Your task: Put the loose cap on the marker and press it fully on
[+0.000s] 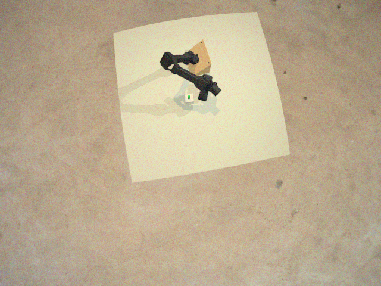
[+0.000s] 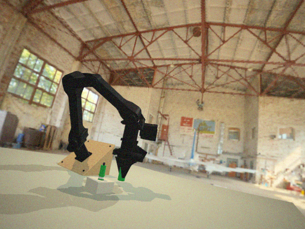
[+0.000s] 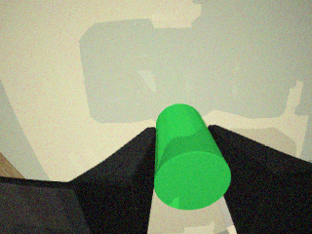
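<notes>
Two dark fingers of the claw are closed on the green cap, which is held just above the table (its base showing below the fingertips), just beside the block holding the upright marker.

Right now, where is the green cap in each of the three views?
Top: not visible; the wrist covers it, right of the holder block.
Exterior: cap is held just above the table between the closed jaws, right of the block.
Wrist: cap sits center frame, pinched between both dark fingers.
Shared landmark: the gripper itself.
</notes>
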Motion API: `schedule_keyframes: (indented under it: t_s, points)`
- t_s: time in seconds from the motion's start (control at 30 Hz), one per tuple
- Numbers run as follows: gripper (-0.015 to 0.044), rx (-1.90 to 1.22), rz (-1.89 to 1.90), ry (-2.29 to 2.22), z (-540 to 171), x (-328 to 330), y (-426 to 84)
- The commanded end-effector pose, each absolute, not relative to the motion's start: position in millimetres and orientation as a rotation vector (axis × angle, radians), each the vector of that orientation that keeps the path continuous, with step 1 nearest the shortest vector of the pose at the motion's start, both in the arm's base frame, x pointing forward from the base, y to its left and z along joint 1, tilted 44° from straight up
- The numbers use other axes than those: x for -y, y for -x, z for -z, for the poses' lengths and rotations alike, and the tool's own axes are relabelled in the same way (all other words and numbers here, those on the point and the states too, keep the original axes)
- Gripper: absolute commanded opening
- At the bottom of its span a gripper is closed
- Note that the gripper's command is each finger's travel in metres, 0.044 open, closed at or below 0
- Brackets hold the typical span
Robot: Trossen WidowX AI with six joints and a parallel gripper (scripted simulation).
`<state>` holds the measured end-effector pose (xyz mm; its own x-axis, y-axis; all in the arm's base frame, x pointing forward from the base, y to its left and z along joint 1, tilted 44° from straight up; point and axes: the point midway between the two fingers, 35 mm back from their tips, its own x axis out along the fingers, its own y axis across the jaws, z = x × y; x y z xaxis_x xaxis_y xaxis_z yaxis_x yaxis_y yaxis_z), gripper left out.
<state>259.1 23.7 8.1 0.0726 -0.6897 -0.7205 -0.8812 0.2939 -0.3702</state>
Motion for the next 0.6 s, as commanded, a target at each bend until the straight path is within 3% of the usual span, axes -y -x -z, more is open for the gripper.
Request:
schedule_keyframes:
  t_s: [0.0,0.57]
  points:
    - [0.0,-1.663,-0.269,1.441,-18,-34,-260]
    - [0.0,-1.663,-0.27,1.441,-55,-45,-263]
